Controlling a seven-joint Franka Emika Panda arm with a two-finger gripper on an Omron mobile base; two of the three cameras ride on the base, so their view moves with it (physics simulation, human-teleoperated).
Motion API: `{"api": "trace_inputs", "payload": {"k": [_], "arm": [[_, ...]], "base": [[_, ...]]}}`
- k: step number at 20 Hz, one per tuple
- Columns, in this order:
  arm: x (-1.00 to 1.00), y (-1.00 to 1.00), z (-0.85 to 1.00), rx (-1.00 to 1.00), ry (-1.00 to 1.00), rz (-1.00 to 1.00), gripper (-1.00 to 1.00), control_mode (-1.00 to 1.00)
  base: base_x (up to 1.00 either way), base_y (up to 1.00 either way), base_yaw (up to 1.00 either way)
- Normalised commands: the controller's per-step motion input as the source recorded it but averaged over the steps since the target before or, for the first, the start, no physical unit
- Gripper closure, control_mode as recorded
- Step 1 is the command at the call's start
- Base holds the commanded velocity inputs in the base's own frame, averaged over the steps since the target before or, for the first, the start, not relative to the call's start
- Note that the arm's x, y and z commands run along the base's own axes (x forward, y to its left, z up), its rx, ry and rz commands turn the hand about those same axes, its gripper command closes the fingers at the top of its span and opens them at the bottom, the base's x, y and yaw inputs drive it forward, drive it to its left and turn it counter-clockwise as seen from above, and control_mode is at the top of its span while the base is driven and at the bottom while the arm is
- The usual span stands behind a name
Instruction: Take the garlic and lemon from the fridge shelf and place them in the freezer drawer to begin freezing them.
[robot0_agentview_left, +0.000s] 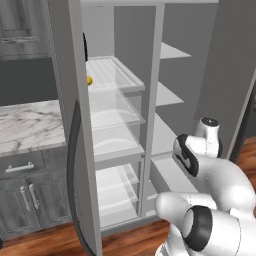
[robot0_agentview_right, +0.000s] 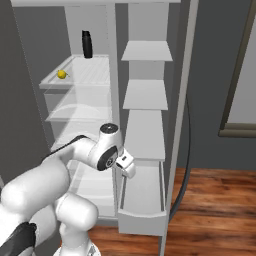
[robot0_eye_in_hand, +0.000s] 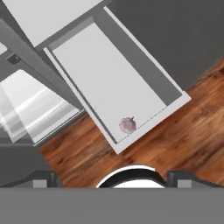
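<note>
The gripper is hanging over the pulled-out freezer drawer, pointing down into it, with its two dark finger tips standing far apart at the bottom of the hand view and nothing sitting between them. Just ahead of the open jaws, the garlic is lying on the drawer's pale floor, close to the front wall and toward one corner, clear of both tips. Beyond the drawer's front edge, nearer the jaws, the wooden floor is showing.

From the right base view, the white arm is reaching across the fridge opening, and the gripper is hovering at the drawer's near-side wall, above its open box.

Well above and away from the jaws, the lemon is resting on the fridge shelf, near its outer front corner. A dark bottle is standing upright at the back of that same shelf, apart from the lemon. In the left base view the lemon is peeking out beside the door edge.
</note>
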Motion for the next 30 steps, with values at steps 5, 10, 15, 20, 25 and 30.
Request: {"api": "trace_inputs", "payload": {"k": [5,10,15,20,25,30], "arm": [[-0.45,0.83,0.6,0.0,0.05,0.1,-1.0,-1.0],[-0.67,0.46,0.05,0.0,-0.01,0.05,-1.0,-1.0],[-0.38,0.11,-0.01,-0.01,-0.01,0.0,-1.0,-1.0],[-0.01,0.04,0.0,0.0,0.05,0.0,-1.0,-1.0],[-0.07,0.03,0.0,0.01,0.06,0.04,-1.0,1.0],[0.0,0.0,0.0,0.0,0.0,0.0,-1.0,1.0]], "base": [[0.0,0.0,0.0],[0.0,0.0,0.0],[0.0,0.0,0.0],[0.0,0.0,0.0],[-0.04,0.07,0.03],[-0.13,0.44,0.2]]}}
